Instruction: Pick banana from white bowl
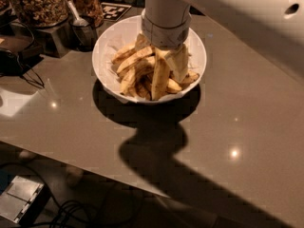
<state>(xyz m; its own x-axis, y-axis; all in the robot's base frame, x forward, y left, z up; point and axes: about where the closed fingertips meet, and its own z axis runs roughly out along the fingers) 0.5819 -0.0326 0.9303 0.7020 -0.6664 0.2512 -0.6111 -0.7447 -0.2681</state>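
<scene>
The white bowl (107,56) stands on the grey-brown counter at upper middle and holds several bananas. The banana (160,80), plump and yellow with brown marks, lies steeply across the pile in the bowl's middle, one end toward the front rim. Slimmer, paler bananas (130,61) lie to its left. My gripper (172,63) reaches straight down toward the bowl from the pale cylindrical wrist (166,18), right over the plump banana's upper end and still a little above the pile. The wrist hides the back of the bowl.
A small dark metal cup with a spoon (84,28) stands just left of the bowl. Jars of nuts (38,4) sit at the back left, with a black cable (26,75) on the counter. The counter's front edge (95,167) runs diagonally, with a grey box (21,198) on the floor below.
</scene>
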